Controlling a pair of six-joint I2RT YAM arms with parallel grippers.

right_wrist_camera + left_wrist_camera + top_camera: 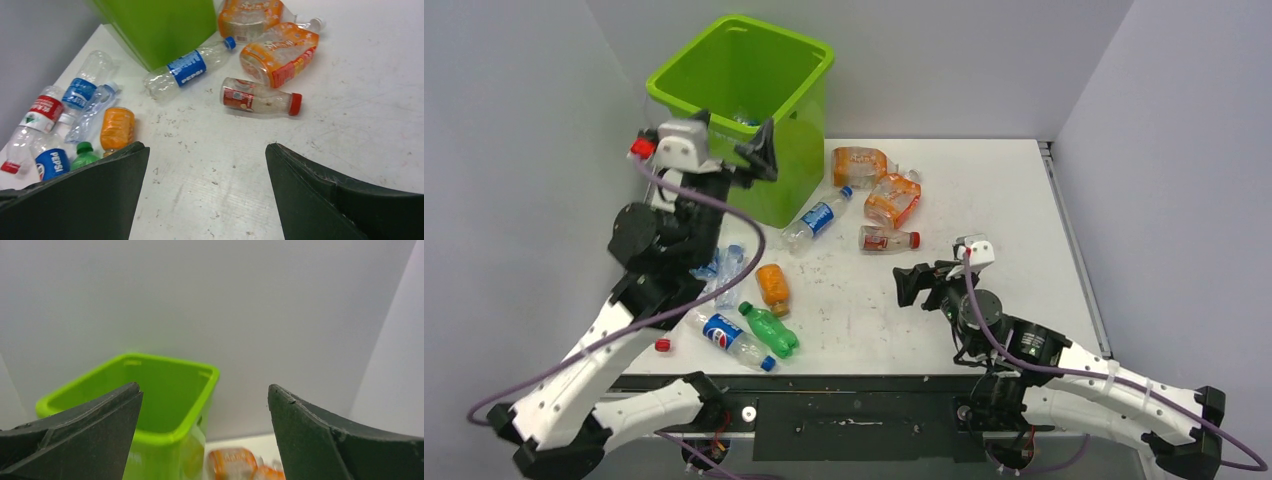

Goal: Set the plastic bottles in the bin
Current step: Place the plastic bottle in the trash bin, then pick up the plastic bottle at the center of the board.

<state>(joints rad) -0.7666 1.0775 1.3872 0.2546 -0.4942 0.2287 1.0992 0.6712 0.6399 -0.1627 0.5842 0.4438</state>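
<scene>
L fingers (pixel 100 430) gape empty by bin (pixel 165 432) rim, R fingers (pixel 320 190) also wide (over table (pixel 210 195) w/ bottles (pixel 260 97))

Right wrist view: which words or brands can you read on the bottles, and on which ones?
"PEPSI": blue label of the clear blue-capped bottle beside the bin.
"PEPSI": blue label of the lower-left bottle.
Too blurred to read: labels on the orange-labelled bottles, the red-capped bottle and the red-and-white-labelled bottle.
</scene>
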